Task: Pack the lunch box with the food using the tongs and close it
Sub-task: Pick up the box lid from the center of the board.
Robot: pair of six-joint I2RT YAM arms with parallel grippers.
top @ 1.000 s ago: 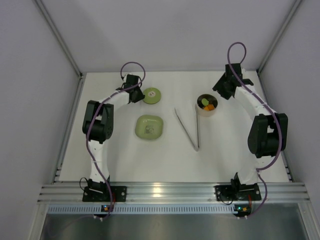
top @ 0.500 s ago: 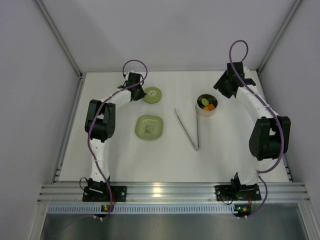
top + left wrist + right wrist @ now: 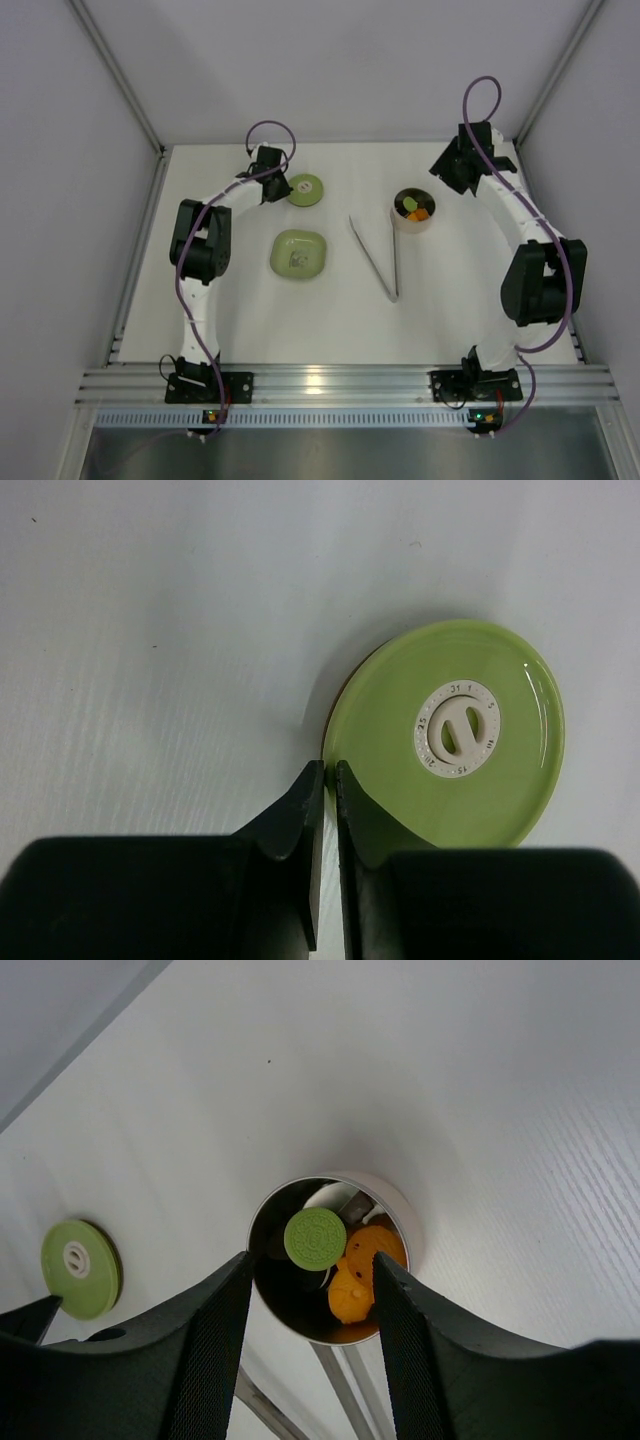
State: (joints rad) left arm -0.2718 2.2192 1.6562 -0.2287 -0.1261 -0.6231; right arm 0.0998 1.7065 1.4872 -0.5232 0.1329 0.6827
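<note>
1. The lunch box [image 3: 413, 211], a small round metal tin, stands open on the white desk [image 3: 330, 320], right of centre in the overhead view.
2. The food [image 3: 316, 1239] lies inside it: a round green piece beside orange pieces, with something dark beneath.
3. The right gripper [image 3: 312, 1268] hangs above the tin with its jaws moderately apart and nothing between them. In the wrist view the tin's mouth shows in the gap.
4. The lid [image 3: 450, 740], flat, round and green with a white centre mark, lies on the desk in the upper left-centre of the overhead view, well apart from the tin.
5. The left gripper [image 3: 327, 772] sits at the lid's left rim. Its jaws are drawn almost together, with only a thin slit between them, and one tip overlaps the rim. I cannot tell whether the rim is pinched.
6. The tongs [image 3: 378, 258] lie on the desk in a narrow V, their joined end toward the bottom of the overhead frame and one arm reaching up just beside the tin.
7. A light green squarish plate [image 3: 298, 253] sits below the lid, left of the tongs.
</note>
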